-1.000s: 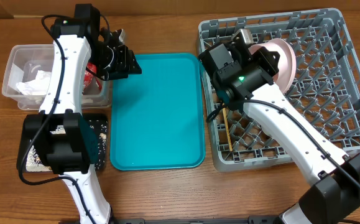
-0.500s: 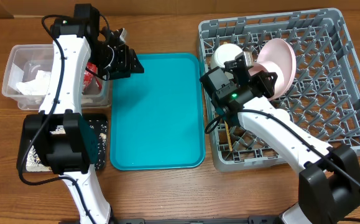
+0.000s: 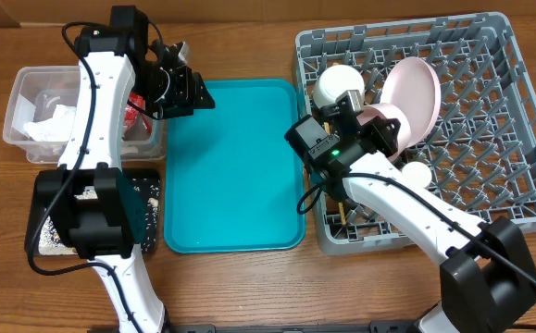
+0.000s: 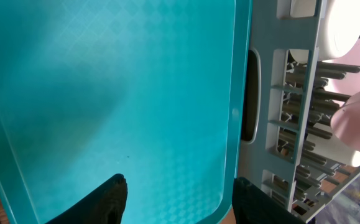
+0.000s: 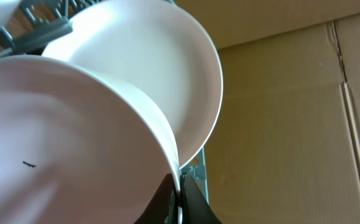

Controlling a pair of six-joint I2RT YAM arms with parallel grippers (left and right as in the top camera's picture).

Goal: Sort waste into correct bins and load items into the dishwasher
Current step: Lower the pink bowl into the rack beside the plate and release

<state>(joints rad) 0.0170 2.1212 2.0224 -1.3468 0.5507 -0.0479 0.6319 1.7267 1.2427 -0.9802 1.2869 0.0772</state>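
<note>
Overhead layout. Large tray (image 3: 235, 166) at centre, with the dish rack (image 3: 490, 120) just beside it on the R. Tub (image 3: 22, 92) L of the tray, far side, w/ napkin (image 3: 50, 125) and wrapper (image 3: 136, 104) inside. Shallow tray (image 3: 149, 199) in front of the tub. In the rack's far-L part: bowl (image 3: 339, 83), plate (image 3: 414, 85) on edge to its R, second bowl (image 3: 385, 120) just before the plate. Cup (image 3: 417, 172) lies nearer, chopsticks (image 3: 340, 199) toward the near-L corner.
</note>
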